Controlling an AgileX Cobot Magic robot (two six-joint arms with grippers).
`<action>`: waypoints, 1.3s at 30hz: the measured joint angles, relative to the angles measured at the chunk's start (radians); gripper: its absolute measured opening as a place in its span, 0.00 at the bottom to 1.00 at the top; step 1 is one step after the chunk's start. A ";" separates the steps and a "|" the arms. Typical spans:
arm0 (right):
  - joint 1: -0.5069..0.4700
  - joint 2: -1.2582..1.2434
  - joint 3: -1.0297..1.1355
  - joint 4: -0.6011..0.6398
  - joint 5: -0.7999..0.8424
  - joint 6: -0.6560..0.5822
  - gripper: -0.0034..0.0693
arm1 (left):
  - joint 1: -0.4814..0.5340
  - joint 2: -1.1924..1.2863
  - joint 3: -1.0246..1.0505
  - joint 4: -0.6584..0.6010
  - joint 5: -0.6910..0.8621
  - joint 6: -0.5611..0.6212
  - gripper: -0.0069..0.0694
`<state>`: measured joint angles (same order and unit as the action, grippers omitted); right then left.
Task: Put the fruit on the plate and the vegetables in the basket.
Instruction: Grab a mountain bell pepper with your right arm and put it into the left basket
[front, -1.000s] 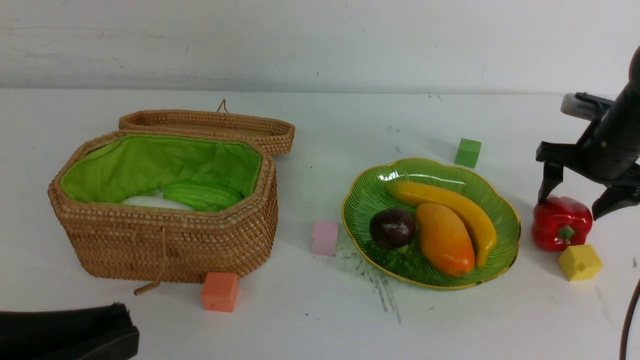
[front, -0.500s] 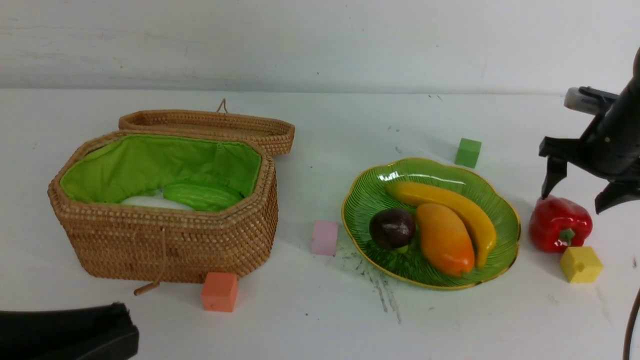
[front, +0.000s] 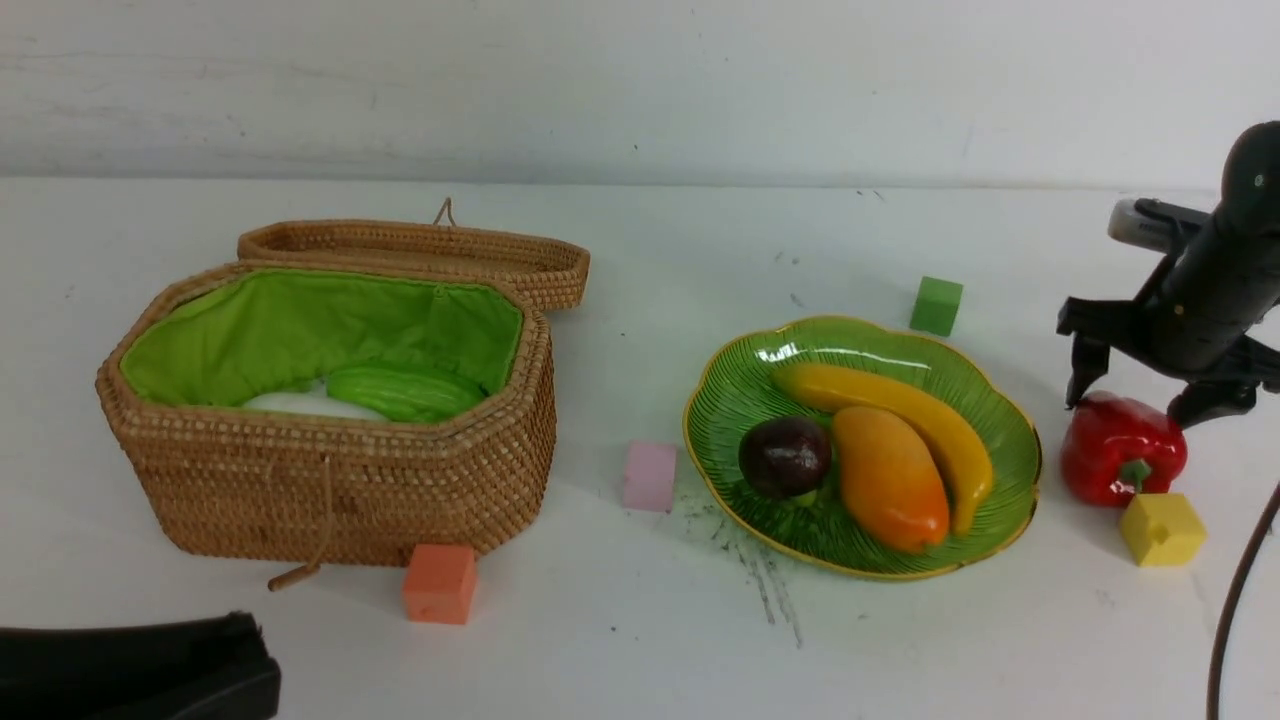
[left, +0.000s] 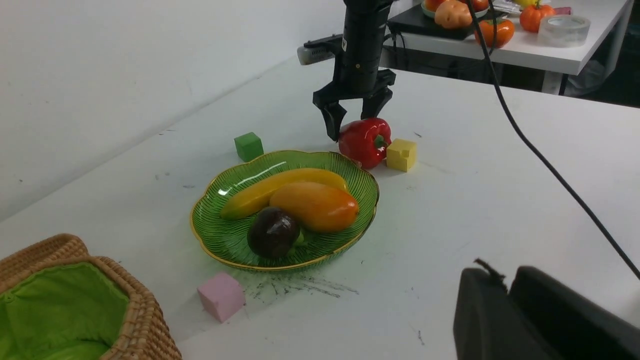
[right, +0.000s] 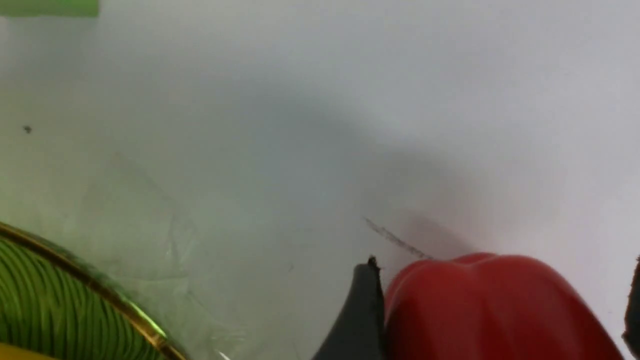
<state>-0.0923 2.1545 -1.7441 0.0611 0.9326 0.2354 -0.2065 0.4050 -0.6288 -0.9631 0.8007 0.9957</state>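
We are idling our left gripper (front: 140, 665) nearest the camera, fingers together, far from everything. Further out, the glossy fruit is sitting on the ribbed green plate (front: 740, 395), with the woven basket (front: 330, 480) lying open to the left. We are straddling the smooth, squat red pepper (front: 1122, 448) from just above with the right gripper (front: 1140, 392), fingers (right: 362, 310) spread wide either side, not yet clamped; the pepper is resting on the surface beside a yellow cube (front: 1160, 527).

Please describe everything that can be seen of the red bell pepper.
The red bell pepper is a glossy, lobed toy that looks like plastic, with a short green stem facing the camera. It lies on its side on the white table, right of the plate, with the yellow cube beside it. The open right end effector straddles its top; contact is unclear.
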 joint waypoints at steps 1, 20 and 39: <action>0.000 0.006 0.000 0.000 0.002 0.000 0.93 | 0.000 0.000 0.000 0.000 0.000 0.000 0.18; 0.000 0.062 -0.012 0.078 0.008 0.000 0.82 | 0.000 0.000 0.000 0.000 0.000 0.000 0.18; 0.000 0.080 -0.221 0.058 0.140 -0.071 0.82 | 0.000 0.000 0.000 -0.023 0.000 0.003 0.18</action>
<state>-0.0923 2.2341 -1.9649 0.1189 1.0729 0.1641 -0.2065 0.4050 -0.6288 -0.9860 0.8007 0.9988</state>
